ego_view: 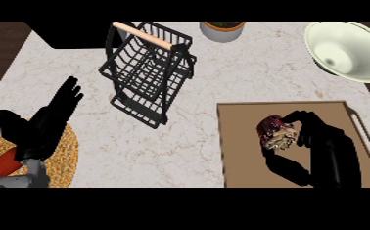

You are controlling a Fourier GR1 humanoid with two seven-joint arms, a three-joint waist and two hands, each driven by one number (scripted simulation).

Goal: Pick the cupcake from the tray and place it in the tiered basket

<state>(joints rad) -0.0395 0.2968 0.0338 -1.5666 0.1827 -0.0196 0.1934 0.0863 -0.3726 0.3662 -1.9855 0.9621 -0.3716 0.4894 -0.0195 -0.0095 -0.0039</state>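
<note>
A cupcake (274, 132) with dark red topping and a pale wrapper lies on the brown tray (242, 150) at the lower right. My right hand (318, 133) is on the tray just right of it, fingers curled round its far side and thumb below it. The black wire tiered basket (148, 72) with a wooden handle stands at the upper middle of the counter, well left of the tray. My left hand (51, 119) rests open at the left edge, fingers pointing up, nothing in it.
A pale bowl (343, 48) sits at the upper right corner. A small potted plant (222, 30) stands behind the basket. A round woven mat (61, 158) lies under my left hand. A dark block (72, 35) is at the upper left.
</note>
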